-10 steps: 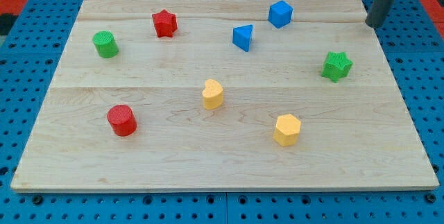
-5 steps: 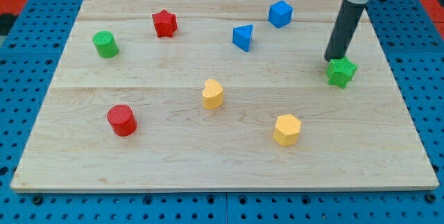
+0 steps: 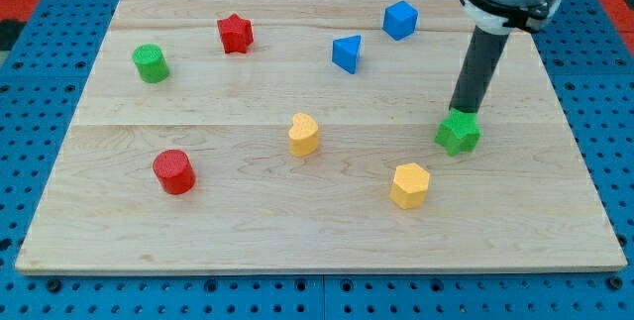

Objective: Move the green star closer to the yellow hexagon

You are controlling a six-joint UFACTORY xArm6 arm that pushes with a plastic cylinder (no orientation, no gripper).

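Note:
The green star (image 3: 458, 133) lies at the view's right, a short way up and right of the yellow hexagon (image 3: 409, 184). My tip (image 3: 460, 112) touches the star's upper edge, with the dark rod rising up and right from it. A bare gap of board separates the star from the hexagon.
A yellow heart (image 3: 304, 134) sits mid-board. A blue triangle (image 3: 347, 53) and blue cube (image 3: 400, 19) lie toward the view's top. A red star (image 3: 235, 34) and green cylinder (image 3: 151, 63) are at upper left, a red cylinder (image 3: 174, 171) at lower left. The wooden board (image 3: 555, 211) rests on blue pegboard.
My tip came in from the view's top right, met the green star and pushed it down and left, closer to the yellow hexagon. The other blocks have not moved.

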